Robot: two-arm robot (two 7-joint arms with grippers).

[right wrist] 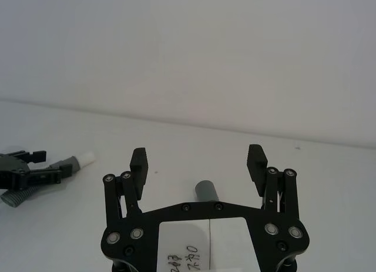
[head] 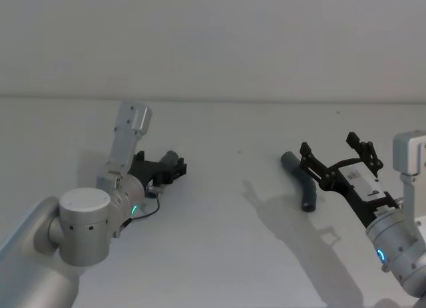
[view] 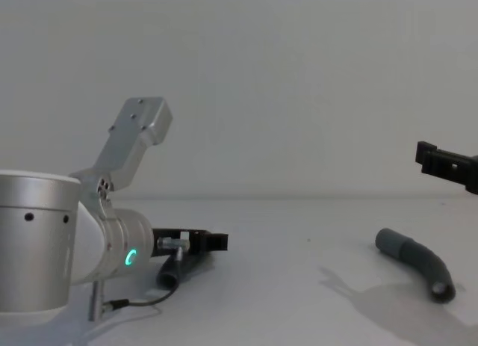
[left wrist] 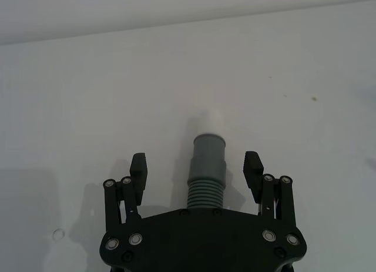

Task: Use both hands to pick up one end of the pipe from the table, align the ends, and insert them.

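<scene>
The big silver left arm (head: 83, 225) sits closest, low over the left side of the bench (head: 219, 255). At its front, the left gripper (left wrist: 195, 161) is spread wide. Its two black fingers (left wrist: 138, 166) stand one on each side of a grey pipe piece (left wrist: 207, 190), with a gap on both sides, so nothing is squeezed yet. That piece lies flat on the bench. Its smooth cuff (left wrist: 209, 150) and its white tip (left wrist: 210, 119) point away from the gripper.

Over by the right edge of the bench, the right gripper (right wrist: 197, 159) is wide apart too and carries nothing. It hangs up in the air above the bench. The other pipe piece (head: 301, 181), dark and bent, lies on the bench under and just in front of it, not touched.

The two pieces are well apart. So the job has hardly begun: no piece is picked up. I think both grippers must grab and lift first, then line up the ends and push them together.
</scene>
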